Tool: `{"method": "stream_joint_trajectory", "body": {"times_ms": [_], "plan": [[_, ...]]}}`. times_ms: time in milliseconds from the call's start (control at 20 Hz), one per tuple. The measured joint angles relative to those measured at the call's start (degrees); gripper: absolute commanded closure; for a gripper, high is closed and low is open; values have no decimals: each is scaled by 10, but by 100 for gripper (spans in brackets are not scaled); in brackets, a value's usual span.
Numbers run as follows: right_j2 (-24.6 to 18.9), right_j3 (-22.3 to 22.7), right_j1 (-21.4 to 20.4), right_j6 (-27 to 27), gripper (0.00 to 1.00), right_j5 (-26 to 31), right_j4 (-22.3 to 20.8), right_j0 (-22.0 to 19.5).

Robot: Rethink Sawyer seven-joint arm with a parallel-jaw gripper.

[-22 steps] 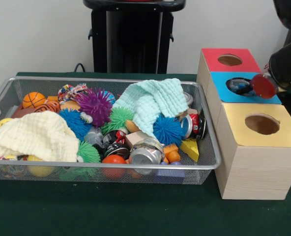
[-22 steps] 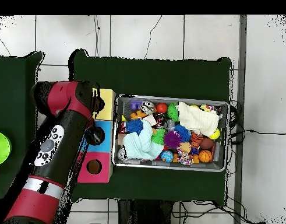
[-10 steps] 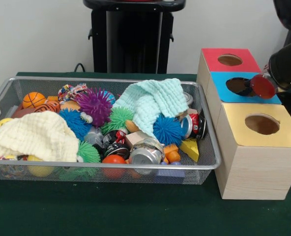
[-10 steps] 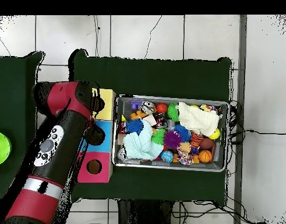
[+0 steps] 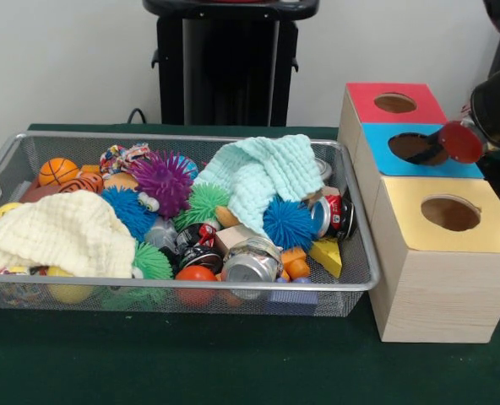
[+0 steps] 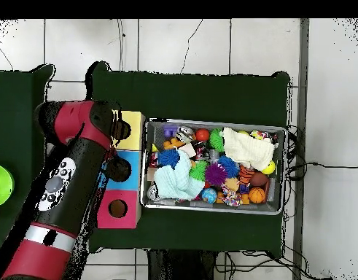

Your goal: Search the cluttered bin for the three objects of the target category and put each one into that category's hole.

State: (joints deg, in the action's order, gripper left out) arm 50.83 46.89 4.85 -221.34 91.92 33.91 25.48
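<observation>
Three boxes stand right of the wire bin (image 5: 361, 283): a red-topped box (image 5: 394, 102), a blue-topped box (image 5: 419, 152) and a yellow-topped box (image 5: 448, 215), each with a round hole. My gripper (image 5: 442, 150) hangs at the right edge of the blue box's hole; its state does not show. From above, the arm (image 6: 72, 175) covers part of the boxes (image 6: 117, 208). In the bin lie a silver can (image 5: 250, 261), a red and black can (image 5: 334, 215) and a dark can (image 5: 201, 255) among the clutter.
The bin also holds a mint cloth (image 5: 263, 173), a cream cloth (image 5: 64, 232), several spiky balls such as a purple one (image 5: 164, 179), an orange ball (image 5: 57, 170) and a yellow wedge (image 5: 326, 255). A black stand (image 5: 229, 63) rises behind the bin.
A dark can-like thing that showed in the blue box's hole one second ago is gone from sight. The arm has drawn slightly right and up from the hole.
</observation>
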Motion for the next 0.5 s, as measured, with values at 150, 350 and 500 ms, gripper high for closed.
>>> {"method": "stream_joint_trajectory", "body": {"times_ms": [150, 350, 500], "plan": [[0, 4, -6, 0, 0, 0, 0, 1], [0, 22, -26, 0, 0, 0, 0, 5], [0, 40, -47, 0, 0, 0, -1, 7]]}}
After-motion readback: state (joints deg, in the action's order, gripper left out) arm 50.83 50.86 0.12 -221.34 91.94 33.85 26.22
